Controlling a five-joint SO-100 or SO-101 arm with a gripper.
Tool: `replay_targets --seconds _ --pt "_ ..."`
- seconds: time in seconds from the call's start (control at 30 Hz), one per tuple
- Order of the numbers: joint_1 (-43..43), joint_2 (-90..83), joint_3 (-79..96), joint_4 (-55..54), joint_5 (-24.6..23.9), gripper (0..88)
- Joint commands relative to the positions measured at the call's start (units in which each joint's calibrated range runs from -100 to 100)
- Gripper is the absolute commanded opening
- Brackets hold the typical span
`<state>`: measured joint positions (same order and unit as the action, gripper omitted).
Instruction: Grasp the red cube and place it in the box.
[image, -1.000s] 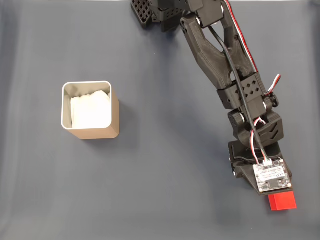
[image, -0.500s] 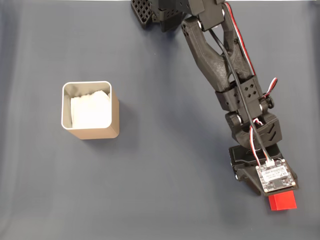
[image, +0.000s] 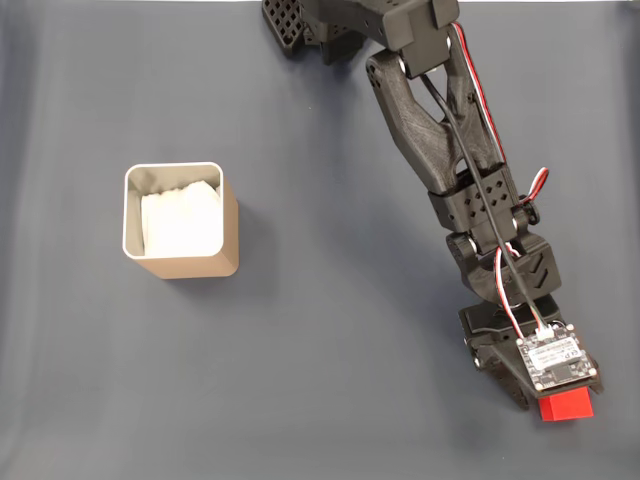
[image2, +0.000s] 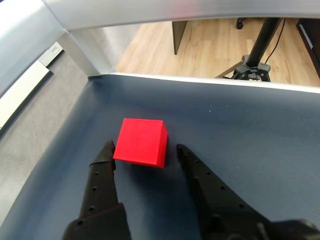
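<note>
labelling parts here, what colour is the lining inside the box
White, inside the tan box with its pale metallic rim; the fixed view shows it best.

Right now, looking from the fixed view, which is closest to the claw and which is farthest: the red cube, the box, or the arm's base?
1. The red cube, right at the claw, bottom right.
2. The arm's base, top middle.
3. The box, far left.

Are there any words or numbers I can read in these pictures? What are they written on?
None can be read.
The small circuit board on the arm's wrist in the fixed view has tiny markings, too small and blurred to read.
The red cube, the box and the gripper carry no writing that shows.
</note>
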<state>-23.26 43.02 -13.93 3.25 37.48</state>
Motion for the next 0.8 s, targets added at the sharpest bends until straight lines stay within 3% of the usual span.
replay_targets --seconds 0.0,0.3,0.33,0.37,0.43,0.77 --pt "-0.2 -0.14 -2.02 -1.73 0.88 30.4" --pt "-0.27 0.03 -2.2 -1.98 0.49 18.7" --pt "-0.27 -0.05 -2.2 -1.9 0.44 16.2" --pt "-0.13 -0.49 -2.2 -1.98 -0.34 4.1" --pt "-0.13 -0.83 -2.2 -2.06 -0.83 0.1" --pt "-0.06 -3.52 -0.2 -2.22 -0.49 0.1"
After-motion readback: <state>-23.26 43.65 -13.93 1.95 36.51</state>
